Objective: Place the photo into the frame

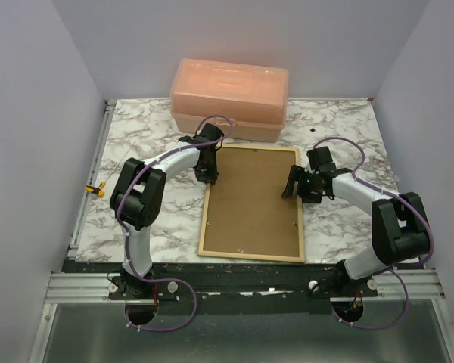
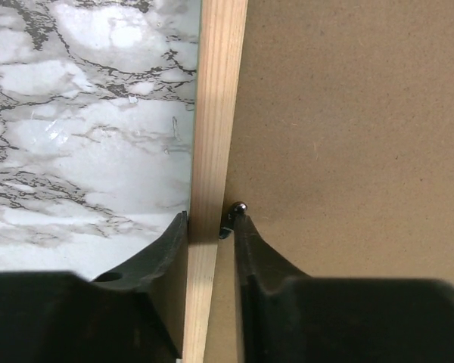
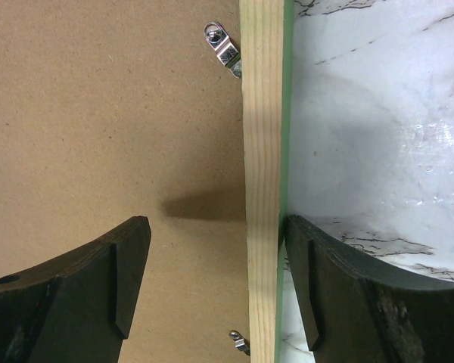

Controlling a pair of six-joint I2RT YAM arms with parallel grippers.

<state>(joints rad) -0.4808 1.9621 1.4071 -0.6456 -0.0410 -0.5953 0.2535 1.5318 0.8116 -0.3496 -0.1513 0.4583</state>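
The frame lies face down on the marble table, pale wood back up, with a brown backing board filling it. The photo is not in view. My left gripper is at the frame's left rail near the far corner. In the left wrist view the gripper is closed down on the wood rail, outer finger against its edge, inner finger at a small metal clip. My right gripper stands open astride the right rail, one finger over the board, the other touching the green outer edge.
A peach plastic box stands closed at the back, just beyond the frame's far rail. A small yellow-and-black object lies at the table's left edge. More metal clips sit along the inside of the right rail.
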